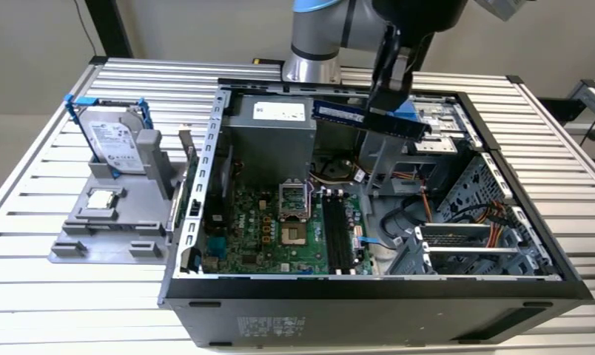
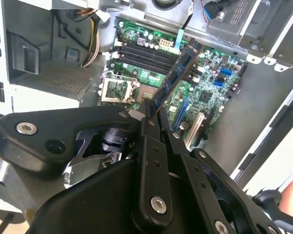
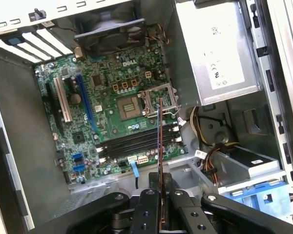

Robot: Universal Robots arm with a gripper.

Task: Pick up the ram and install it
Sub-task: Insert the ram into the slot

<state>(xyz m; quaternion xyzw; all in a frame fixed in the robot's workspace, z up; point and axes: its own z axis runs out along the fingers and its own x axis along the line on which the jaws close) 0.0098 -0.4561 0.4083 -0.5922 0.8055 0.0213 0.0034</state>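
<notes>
Above the open black computer case [image 1: 377, 296], your arm's black gripper [image 1: 382, 109] hangs with its fingers clamped on the ram [image 1: 339, 112], a thin, long blue-green circuit-board stick with a row of black chips. You are holding it in the air, well apart from the green motherboard [image 1: 268, 237] lying on the floor of the case, and close to the silver power supply box [image 1: 268, 129]. Seen from the exterior view, the stick lies crosswise to the motherboard's long black slots [image 1: 339, 233] rather than along them. In the first wrist view you see the ram [image 3: 159, 141] edge-on, reaching out from the gripper [image 3: 161, 183] and crossing over the black slots [image 3: 136, 141] far beneath it. In the second wrist view the ram [image 2: 180, 73] slants away from the gripper [image 2: 154, 114] towards the same slots [image 2: 146, 53]. On the slatted metal table [image 1: 41, 185], to the exterior view's left of the case, a grey plastic holder [image 1: 110, 229] carries an upright silver hard drive in a blue frame [image 1: 115, 137] and a small square silver processor chip [image 1: 102, 198].
</notes>
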